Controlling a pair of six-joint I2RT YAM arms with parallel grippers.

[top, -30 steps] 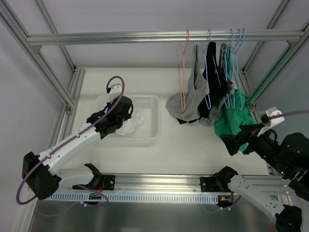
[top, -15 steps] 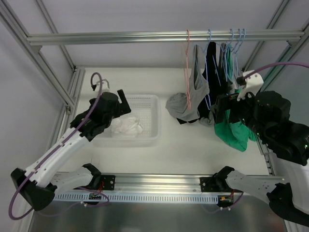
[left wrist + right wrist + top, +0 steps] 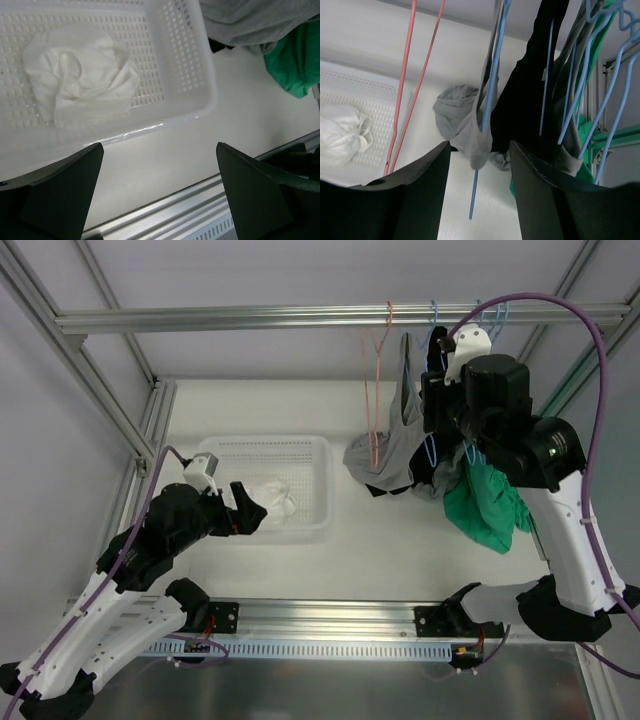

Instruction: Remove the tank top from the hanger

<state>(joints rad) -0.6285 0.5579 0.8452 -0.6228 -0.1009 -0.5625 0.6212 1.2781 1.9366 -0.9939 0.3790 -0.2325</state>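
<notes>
Since one second ago the left arm has pulled back from the basket (image 3: 300,445) toward the near edge of the bench (image 3: 380,540), and the right arm has gone up from the right side to the hanging clothes under the rail (image 3: 250,317). The left gripper (image 3: 159,145) is wide open and empty, and a crumpled white garment (image 3: 82,75) lies inside the basket, well apart from it. A pink hanger (image 3: 402,90) hangs bare on the rail, so I judge that one piece is already taken off and put away. The right gripper (image 3: 480,144) is now close in front of the grey tank top (image 3: 462,120), which hangs from a blue hanger (image 3: 487,100), partly slipped down, with its lower part bunched. The fingers of this gripper stand apart with the tip of the grey cloth and the hanger wire in the gap, and I see nothing pinched. Beside the tank top, a black garment (image 3: 530,100) and a green garment (image 3: 485,505) hang on other blue hangers. For the grey tank top, the work seems only at the beginning: the grasp, the pulling free from the hanger and the carrying to the basket are all left.
</notes>
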